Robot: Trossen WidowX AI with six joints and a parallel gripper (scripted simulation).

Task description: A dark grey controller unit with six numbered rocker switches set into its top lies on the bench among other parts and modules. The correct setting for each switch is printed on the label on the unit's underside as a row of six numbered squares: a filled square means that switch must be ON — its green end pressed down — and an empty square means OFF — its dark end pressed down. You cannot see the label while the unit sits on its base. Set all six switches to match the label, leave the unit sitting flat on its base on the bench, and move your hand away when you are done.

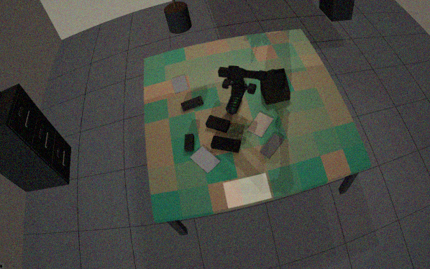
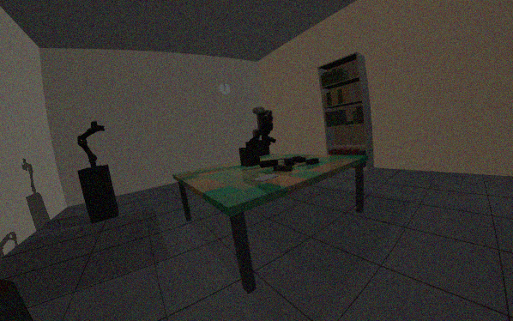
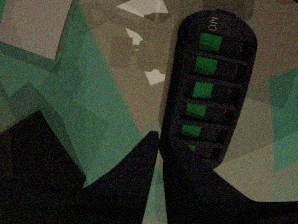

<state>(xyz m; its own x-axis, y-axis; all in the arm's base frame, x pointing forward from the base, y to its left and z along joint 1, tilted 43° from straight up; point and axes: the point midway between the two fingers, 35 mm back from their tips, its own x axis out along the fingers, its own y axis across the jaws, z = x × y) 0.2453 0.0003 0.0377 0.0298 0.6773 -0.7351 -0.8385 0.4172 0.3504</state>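
The dark grey controller unit (image 1: 233, 103) (image 3: 172, 100) sits on the bench with its switches facing up. In the wrist view its rocker switches form a column, green ends on the left and dark ends on the right, with lettering at the far end. Which ends are pressed is too dark to tell. The nearest switch is partly covered by the right finger. The label underneath is hidden. My gripper (image 3: 160, 140) is shut with only a thin gap between its fingertips. The tips are at the unit's near end, the right one over it; contact cannot be told.
Dark modules (image 1: 218, 123) (image 1: 226, 144) (image 1: 192, 103) (image 1: 189, 142) lie in front of and left of the unit. Flat plates (image 1: 261, 124) (image 1: 272, 144) (image 1: 205, 159) (image 1: 180, 83) lie around them. A pale sheet (image 1: 247, 190) is at the front edge. The arm's base (image 1: 275, 86) stands right of the unit.
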